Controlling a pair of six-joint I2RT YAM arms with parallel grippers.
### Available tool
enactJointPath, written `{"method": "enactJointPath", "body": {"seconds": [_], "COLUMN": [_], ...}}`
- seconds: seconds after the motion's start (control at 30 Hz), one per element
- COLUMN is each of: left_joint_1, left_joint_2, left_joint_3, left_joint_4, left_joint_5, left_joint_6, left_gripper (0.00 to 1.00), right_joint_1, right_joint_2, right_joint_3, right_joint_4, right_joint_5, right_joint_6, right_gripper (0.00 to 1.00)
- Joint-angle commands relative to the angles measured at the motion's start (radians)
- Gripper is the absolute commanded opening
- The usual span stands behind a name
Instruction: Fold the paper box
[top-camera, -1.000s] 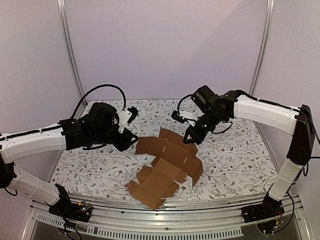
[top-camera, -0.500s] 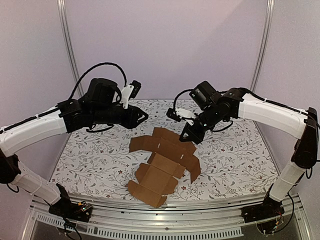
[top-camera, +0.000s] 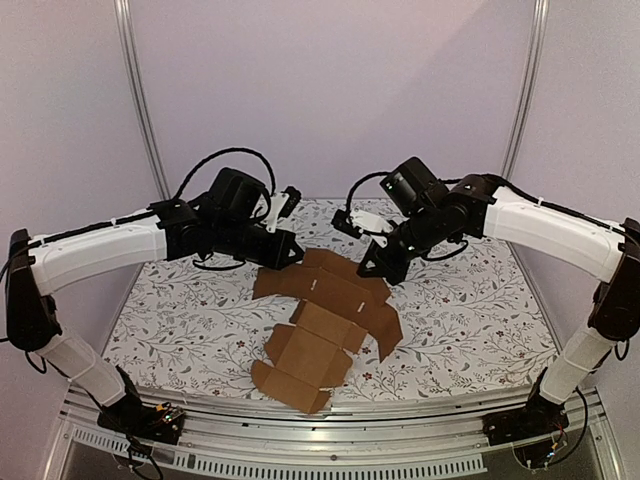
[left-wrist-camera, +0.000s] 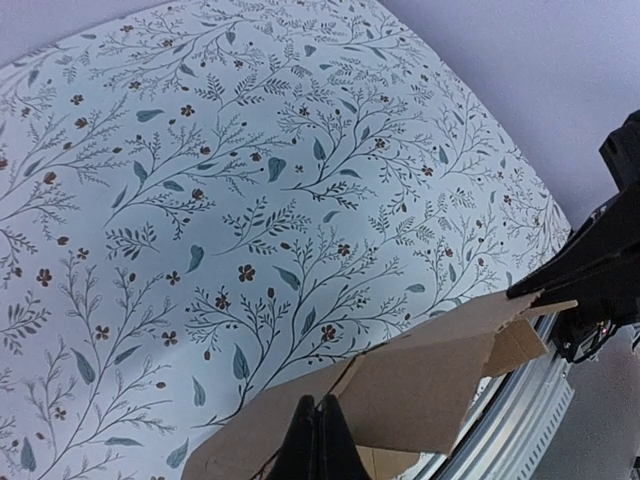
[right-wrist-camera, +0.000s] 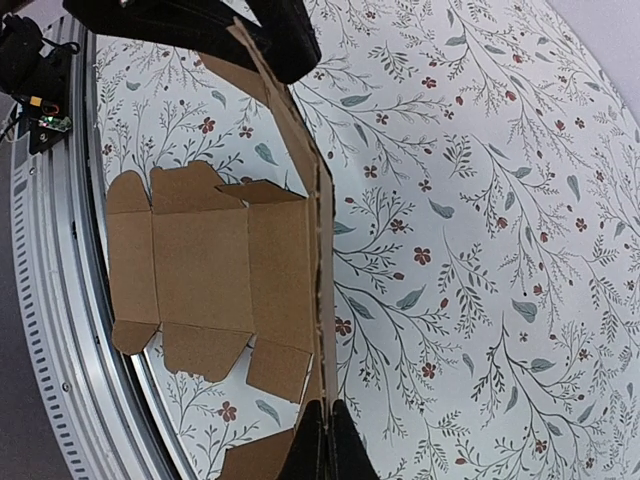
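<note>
Gripping the paper box (top-camera: 320, 330) by its far edge, both ends.
Clamped in the fully closed left tool (top-camera: 293, 251) and right tool (top-camera: 372, 268); stretched between them, sloping down from both onto the desk (top-camera: 180, 320).

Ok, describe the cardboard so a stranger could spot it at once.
On the flowered table, look at the middle. The box lies there as an unfolded brown sheet with flaps and tabs, its far edge pinched by the left fingers and right fingers. It is the only plain brown thing on the cloth.
</note>
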Motion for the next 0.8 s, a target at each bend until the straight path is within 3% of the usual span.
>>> {"method": "enactJointPath", "body": {"seconds": [0.0, 0.77], "left_joint_1": [0.008, -0.041], "left_joint_2": [0.011, 0.066], "left_joint_3": [0.031, 0.043], "left_joint_4": [-0.012, 0.041], "left_joint_5": [0.056, 0.164], "left_joint_6": [0.0, -0.026], "left_gripper": [0.0, 0.0], "right_joint_1": [0.018, 0.028], "right_joint_2": [-0.012, 0.054], "right_joint_3": [-0.009, 0.011], "right_joint_4": [0.046, 0.076], "right_joint_5": [0.032, 0.048], "right_joint_6": [0.028, 0.1], "right_gripper": [0.0, 0.0]}}
